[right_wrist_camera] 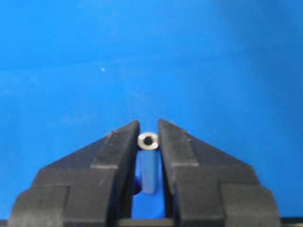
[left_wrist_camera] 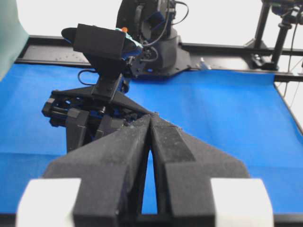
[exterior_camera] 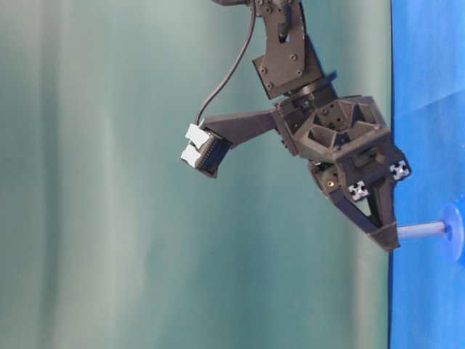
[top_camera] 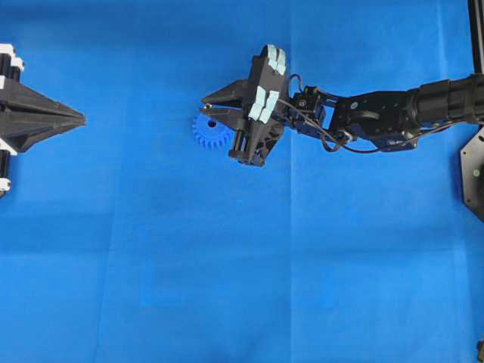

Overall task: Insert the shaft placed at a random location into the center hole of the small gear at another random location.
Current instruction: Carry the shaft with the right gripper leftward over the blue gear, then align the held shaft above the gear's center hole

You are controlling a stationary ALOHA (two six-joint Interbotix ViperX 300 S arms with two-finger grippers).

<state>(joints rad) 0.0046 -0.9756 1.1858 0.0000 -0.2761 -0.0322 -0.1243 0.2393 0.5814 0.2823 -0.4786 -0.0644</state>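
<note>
From overhead, the right gripper (top_camera: pixel 206 108) covers part of the gear (top_camera: pixel 209 133) on the blue mat (top_camera: pixel 242 265); the left gripper (top_camera: pixel 82 119) is clenched and well apart. At table level, the pin (exterior_camera: pixel 423 230) reaches the gear. The right wrist view shows the pin clamped between the fingers (right_wrist_camera: pixel 116 146); no writing is readable.

A bright blue gear (top_camera: pixel 208 132) lies on a plain blue cloth (top_camera: pixel 227 265), a silvery-grey pin (right_wrist_camera: pixel 148 141) sits between black fingers (right_wrist_camera: pixel 118 151), and the backdrop (exterior_camera: pixel 109 218) is dull green.

No readable text, labels or numbers anywhere.
</note>
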